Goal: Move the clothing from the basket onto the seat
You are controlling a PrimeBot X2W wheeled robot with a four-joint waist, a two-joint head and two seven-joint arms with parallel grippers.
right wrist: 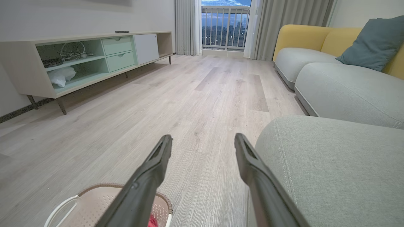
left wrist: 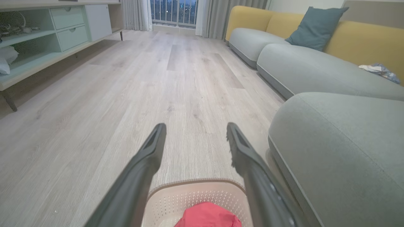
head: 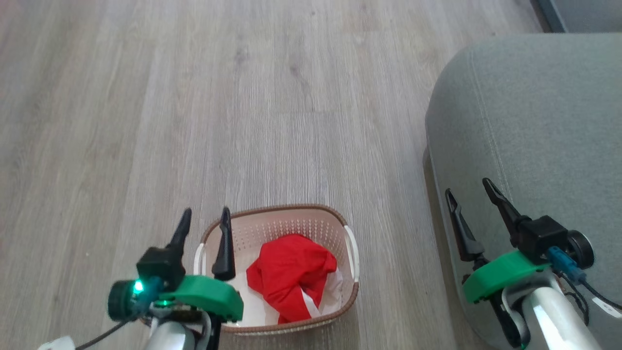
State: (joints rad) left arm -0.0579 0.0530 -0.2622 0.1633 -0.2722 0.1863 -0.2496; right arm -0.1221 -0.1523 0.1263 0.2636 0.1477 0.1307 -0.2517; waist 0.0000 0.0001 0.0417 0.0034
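Red clothing (head: 290, 277) lies in the basket (head: 291, 214) beside the seat (head: 534, 121). Left hand (head: 206, 211) and right hand (head: 467, 186) hover open and empty. Next, the left likely must dip in and grasp.

Pale grey-brown wood-plank floor (right wrist: 195, 104) runs from the lower frame up to a balcony door (right wrist: 225, 26) at top centre. White railings stand behind the glass, with a city skyline under a dusky blue sky beyond. Grey curtains (right wrist: 186, 26) hang on either side of the door. Along the plain white wall (right wrist: 79, 15) on the left stands a low sideboard (right wrist: 19, 69) on thin dark legs, with mint-green drawers (right wrist: 118, 52) and open shelves. On the right is a mustard-yellow-backed sofa (right wrist: 315, 37) with a teal pillow (right wrist: 369, 41) leaning against it and a patterned cloth (left wrist: 377, 71) lying further along.
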